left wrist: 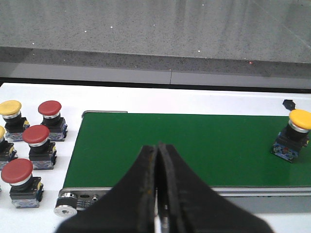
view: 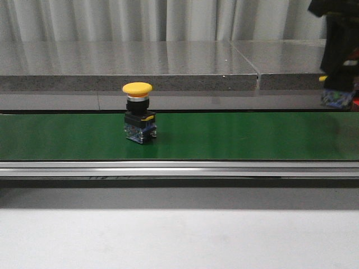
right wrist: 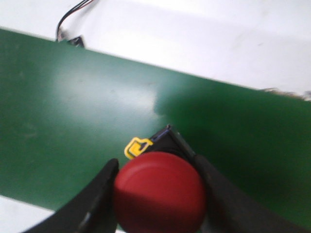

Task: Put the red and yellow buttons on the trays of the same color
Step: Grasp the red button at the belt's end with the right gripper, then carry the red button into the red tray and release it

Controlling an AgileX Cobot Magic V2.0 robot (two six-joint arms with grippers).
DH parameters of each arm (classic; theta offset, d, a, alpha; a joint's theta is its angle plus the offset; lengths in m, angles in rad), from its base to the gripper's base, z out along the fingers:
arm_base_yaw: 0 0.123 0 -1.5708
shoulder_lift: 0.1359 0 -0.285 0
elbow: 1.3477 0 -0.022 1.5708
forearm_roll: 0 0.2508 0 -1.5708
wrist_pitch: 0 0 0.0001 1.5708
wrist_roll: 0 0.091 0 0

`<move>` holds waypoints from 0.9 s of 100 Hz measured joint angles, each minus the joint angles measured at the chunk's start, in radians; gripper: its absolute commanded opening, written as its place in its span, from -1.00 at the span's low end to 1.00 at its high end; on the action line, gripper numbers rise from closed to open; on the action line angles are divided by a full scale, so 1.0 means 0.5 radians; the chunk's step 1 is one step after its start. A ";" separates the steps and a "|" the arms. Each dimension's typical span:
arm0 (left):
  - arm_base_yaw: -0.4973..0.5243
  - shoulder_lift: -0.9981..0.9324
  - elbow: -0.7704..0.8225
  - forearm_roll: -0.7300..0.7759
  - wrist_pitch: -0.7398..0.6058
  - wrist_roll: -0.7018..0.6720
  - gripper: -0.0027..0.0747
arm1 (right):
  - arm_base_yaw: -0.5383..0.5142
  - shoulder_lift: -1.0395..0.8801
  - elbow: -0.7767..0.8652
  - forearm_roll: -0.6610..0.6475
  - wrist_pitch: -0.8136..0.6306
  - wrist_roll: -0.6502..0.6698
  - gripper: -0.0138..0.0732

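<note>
Right end effector (right wrist: pixel 158 194) pinches a red button (right wrist: pixel 159 191) between its two dark fingers, low in the right wrist frame, above the green conveyor belt (right wrist: pixel 73 107); in the front view it sits at the far right edge. Left end effector (left wrist: pixel 156 184), fingers pressed together and empty, fills the bottom centre of its wrist frame. A yellow button (view: pixel 138 112) stands upright on the belt, left of centre in the front view. More red and yellow buttons (left wrist: pixel 30 145) cluster on the white desk (left wrist: pixel 146 97) at that frame's left.

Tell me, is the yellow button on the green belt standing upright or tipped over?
Upright. The yellow button stands on its base on the green belt, cap on top.
</note>
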 measured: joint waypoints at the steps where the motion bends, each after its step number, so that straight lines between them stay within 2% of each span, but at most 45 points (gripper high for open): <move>1: 0.000 0.000 0.000 0.000 0.000 0.000 -0.98 | -0.025 0.004 -0.022 0.000 0.005 0.000 -0.55; 26: 0.000 0.000 0.000 0.000 0.000 0.000 -0.98 | -0.583 0.156 -0.304 -0.049 0.009 0.000 -0.55; 47: 0.000 0.000 0.000 -0.001 0.000 0.000 -0.98 | -0.926 0.418 -0.454 -0.061 -0.034 0.000 -0.55; 64: 0.000 0.000 0.000 -0.001 0.000 0.000 -0.98 | -1.033 0.634 -0.517 -0.061 -0.119 0.000 -0.55; 90: 0.000 0.000 0.000 -0.001 0.000 0.000 -0.98 | -1.033 0.848 -0.537 0.006 -0.248 -0.004 -0.55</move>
